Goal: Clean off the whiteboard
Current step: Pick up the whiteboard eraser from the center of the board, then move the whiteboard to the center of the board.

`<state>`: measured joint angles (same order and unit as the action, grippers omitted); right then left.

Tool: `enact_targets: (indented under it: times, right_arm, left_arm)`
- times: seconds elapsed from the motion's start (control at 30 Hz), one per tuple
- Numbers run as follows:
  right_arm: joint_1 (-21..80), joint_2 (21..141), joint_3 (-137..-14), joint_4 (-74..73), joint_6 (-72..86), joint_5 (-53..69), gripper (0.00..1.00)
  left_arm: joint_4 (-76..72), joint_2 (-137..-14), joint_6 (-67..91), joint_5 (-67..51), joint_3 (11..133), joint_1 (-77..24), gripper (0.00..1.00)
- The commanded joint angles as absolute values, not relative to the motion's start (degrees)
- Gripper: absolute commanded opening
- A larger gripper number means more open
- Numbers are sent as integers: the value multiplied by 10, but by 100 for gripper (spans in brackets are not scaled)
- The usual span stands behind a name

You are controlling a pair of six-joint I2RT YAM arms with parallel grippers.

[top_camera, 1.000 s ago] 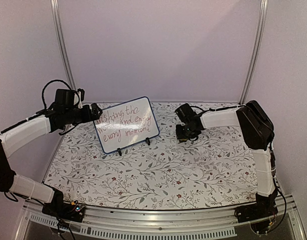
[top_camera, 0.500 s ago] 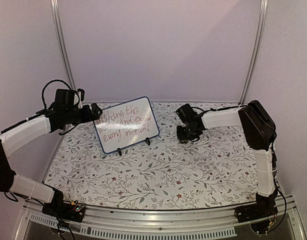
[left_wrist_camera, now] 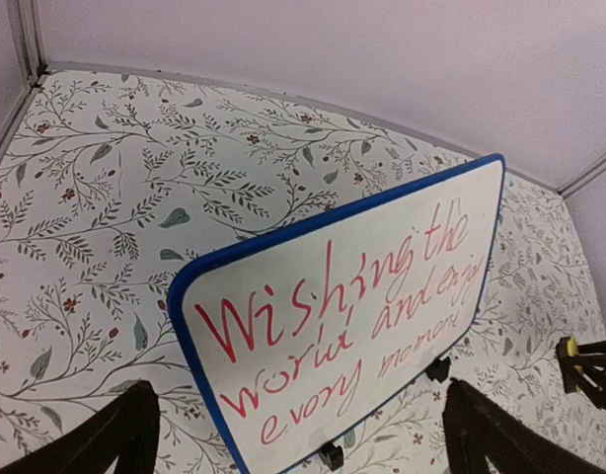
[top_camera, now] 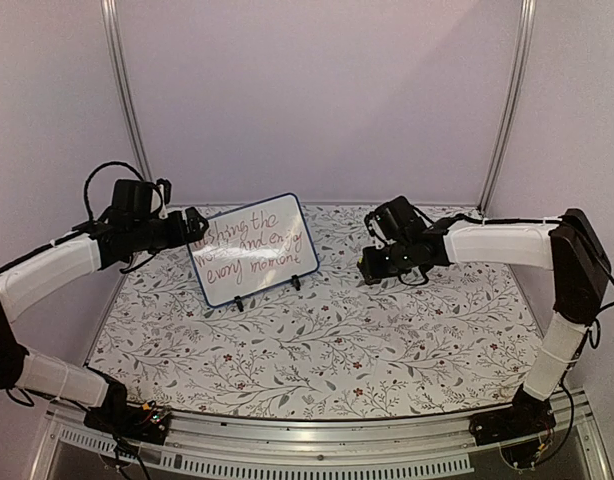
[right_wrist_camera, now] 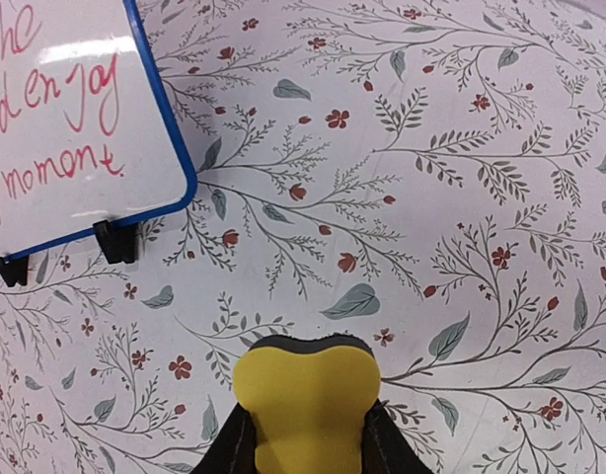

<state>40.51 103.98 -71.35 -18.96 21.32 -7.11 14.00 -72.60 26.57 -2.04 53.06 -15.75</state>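
Since the whiteboard (top_camera: pixel 254 250) is just a thin panel in a blue frame propped on little black feet (right_wrist_camera: pixel 115 240), I'd guess it's light and stiff and will skid or tip backwards the second anything rubs on it. So it wants bracing by the frame edge, not the glossy face. It stands tilted back towards the rear left of the table (top_camera: pixel 317 345), with red handwriting all over it. The left gripper (top_camera: pixel 194 226) sits at the board's upper left corner with its fingers (left_wrist_camera: pixel 115 439) spread wide either side of it. From the overhead view I can't tell if it's actually touching the frame. The right gripper (right_wrist_camera: pixel 305 434) is pinching a yellow eraser (right_wrist_camera: pixel 305 390) with a dark layer on the far end, hanging off to the board's right and clear of it. The eraser looks soft-ish, so it should be fine on the surface. The floral tabletop looks smooth, so there's not much grip for those feet. There's decent open room in front, with plain lilac walls (top_camera: pixel 317 100) close behind.
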Motion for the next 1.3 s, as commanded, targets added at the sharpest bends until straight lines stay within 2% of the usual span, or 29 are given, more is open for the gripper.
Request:
enact_targets:
  times: [0.0,0.2,0.3,0.47,0.8,1.07,1.2,1.27]
  right_arm:
    - [408,952,-669,-161,198,-59,17]
    - [408,892,-658,-182,190,-63,17]
    - [408,864,-656,-187,187,-61,17]
    - [408,822,-635,-184,191,-49,18]
    - [408,776,-591,-182,191,-60,20]
    - [407,773,-586,-173,191,-55,20]
    - [407,773,-588,-173,191,-50,20]
    - [408,773,-590,-175,190,-49,21]
  left_arm:
    - [156,-666,339,104,494,-249,100]
    - [169,-678,444,258,438,-390,100]
    - [174,-739,475,322,436,-437,100]
    - [173,-870,497,366,463,-467,99]
    - [228,-1021,586,427,546,-507,85]
    - [217,-1065,647,436,568,-508,64]
    - [204,-1085,654,437,577,-509,61]
    - [208,-1095,658,442,586,-508,53]
